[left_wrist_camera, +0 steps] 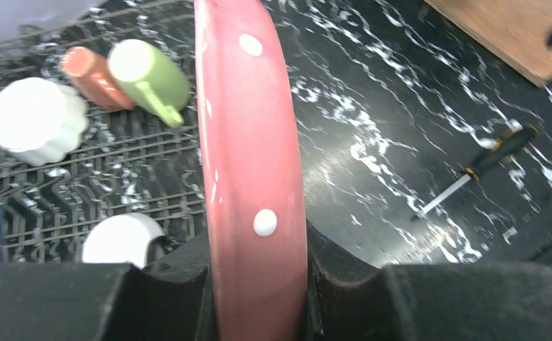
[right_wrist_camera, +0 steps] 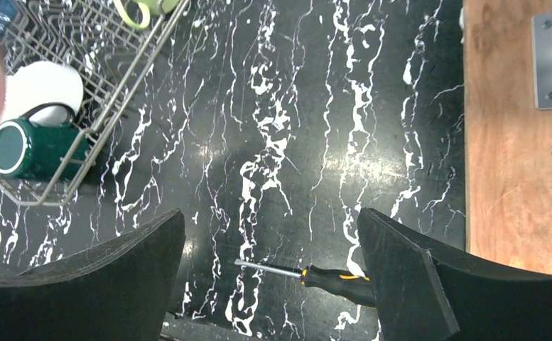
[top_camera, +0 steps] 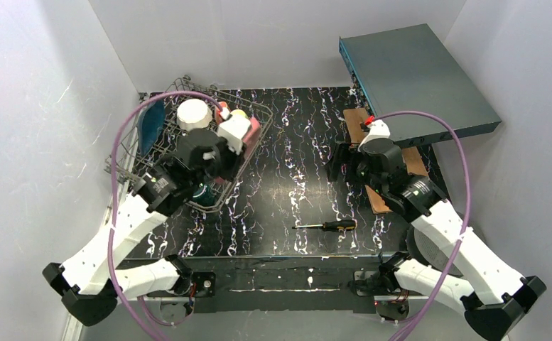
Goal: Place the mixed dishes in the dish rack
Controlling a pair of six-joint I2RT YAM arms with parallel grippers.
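The dish rack (top_camera: 180, 153), a grey wire basket, stands at the back left. My left gripper (left_wrist_camera: 258, 249) is shut on the pink dotted plate (left_wrist_camera: 248, 128) and holds it on edge over the rack's right side; the plate also shows in the top view (top_camera: 254, 131). In the rack lie a white fluted bowl (left_wrist_camera: 35, 121), a small salmon cup (left_wrist_camera: 95, 77), a yellow-green mug (left_wrist_camera: 148, 74), a second pale bowl (left_wrist_camera: 120, 238), a green-inside cup (right_wrist_camera: 24, 149) and the blue plate (top_camera: 150, 124). My right gripper (right_wrist_camera: 273, 234) is open and empty above the table's middle.
A black-and-yellow screwdriver (top_camera: 326, 225) lies on the black marbled table near the front. A wooden board (top_camera: 383, 160) lies under my right arm. A flat teal-grey metal box (top_camera: 415, 74) sits at the back right. White walls enclose the table.
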